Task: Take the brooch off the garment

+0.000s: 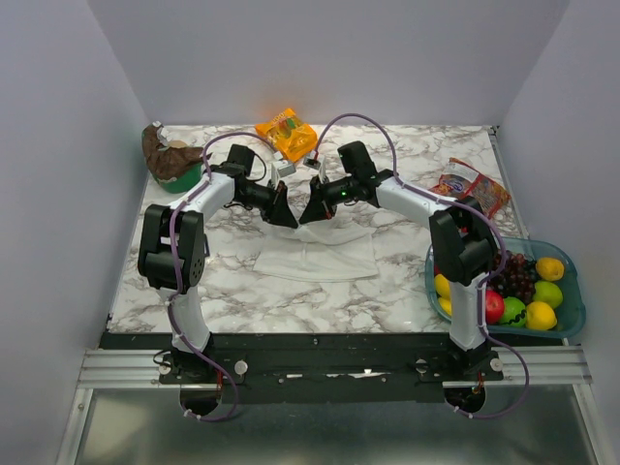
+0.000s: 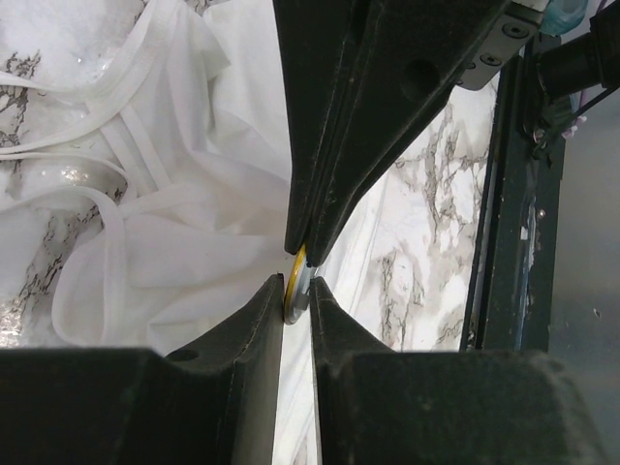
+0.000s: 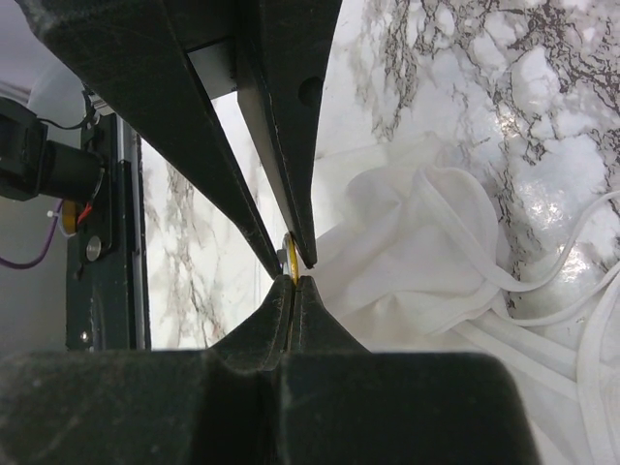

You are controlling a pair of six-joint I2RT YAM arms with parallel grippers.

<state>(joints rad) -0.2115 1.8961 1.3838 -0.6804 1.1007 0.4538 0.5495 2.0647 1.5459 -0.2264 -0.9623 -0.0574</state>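
Observation:
The white garment (image 1: 320,257) lies crumpled on the marble table in the middle, its straps showing in the left wrist view (image 2: 116,194) and the right wrist view (image 3: 455,271). The golden brooch (image 2: 294,283) is seen edge-on, held just above the cloth. My left gripper (image 1: 288,216) and my right gripper (image 1: 307,214) meet tip to tip over the garment's far edge. In the left wrist view my left gripper (image 2: 297,295) is closing on the brooch from below while the right fingers (image 2: 329,174) pinch it from above. In the right wrist view my right gripper (image 3: 293,281) is shut on the brooch (image 3: 291,258). The brooch is hidden in the top view.
A blue basket (image 1: 573,312) of fruit stands at the right near edge. An orange snack bag (image 1: 287,133) lies at the back middle, another packet (image 1: 470,189) at the back right. A green bowl (image 1: 174,174) with a brown lump stands at the back left.

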